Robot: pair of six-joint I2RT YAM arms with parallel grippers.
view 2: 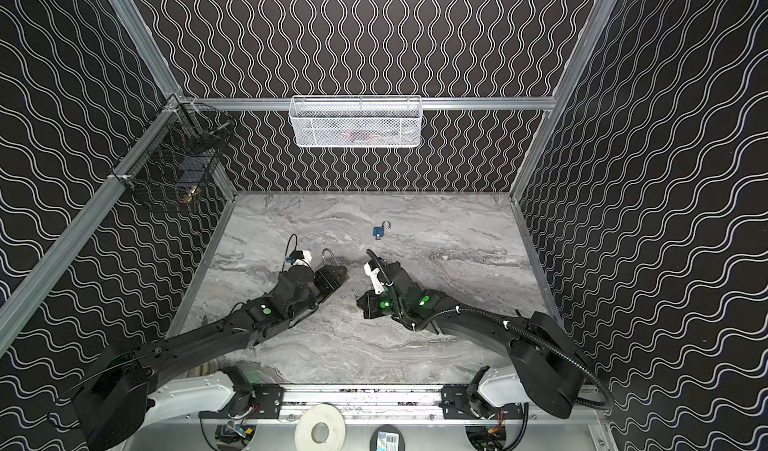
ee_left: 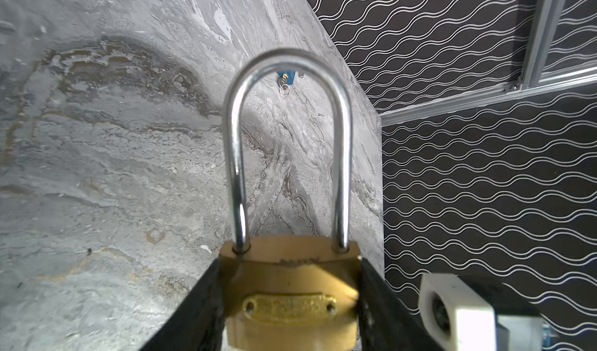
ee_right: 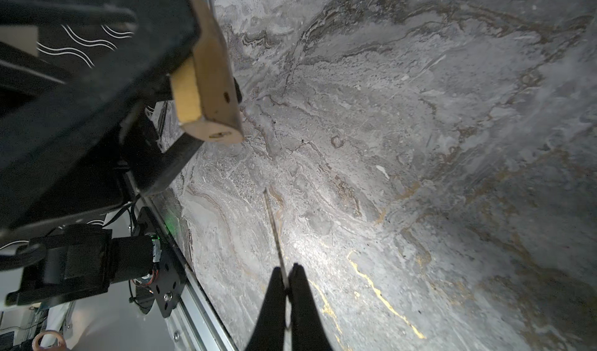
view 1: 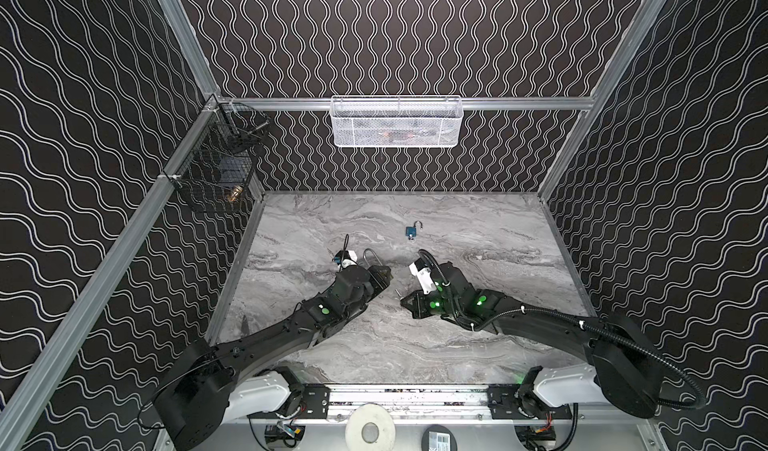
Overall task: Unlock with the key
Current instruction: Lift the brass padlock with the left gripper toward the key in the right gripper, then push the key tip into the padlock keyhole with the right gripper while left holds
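The brass padlock (ee_left: 290,288) should handle as a dense, rigid lump: heavy for its bulk, with smooth metal sides that could slide under a light squeeze. The body is the place to hold it, leaving the shackle (ee_left: 342,171) and the bottom face free. That is how it is held now. The left gripper (view 1: 380,275) is clamped across the body's two narrow edges. The padlock sits on the robot's side of the blue padlock (view 1: 412,231) and to its left, apparently clear of the tabletop (view 1: 478,237).

The key (ee_right: 274,226) is the opposite: thin, light, stiff and prone to pivoting between the pads. It wants a firm pinch on its head. The right gripper (ee_right: 286,276) is closed on it, with the blade sticking out (the head is hidden between the fingers). It too is on the robot's side of the blue padlock.

The body is dull gold with a small embossed plate on its face. The tall polished steel shackle has both legs seated, so it looks locked. The keyhole (ee_right: 219,135) is a dark slot in the bottom face. The blade points roughly towards it but is well short of it. In the right wrist view the key is edge-on, so its teeth cannot be made out.
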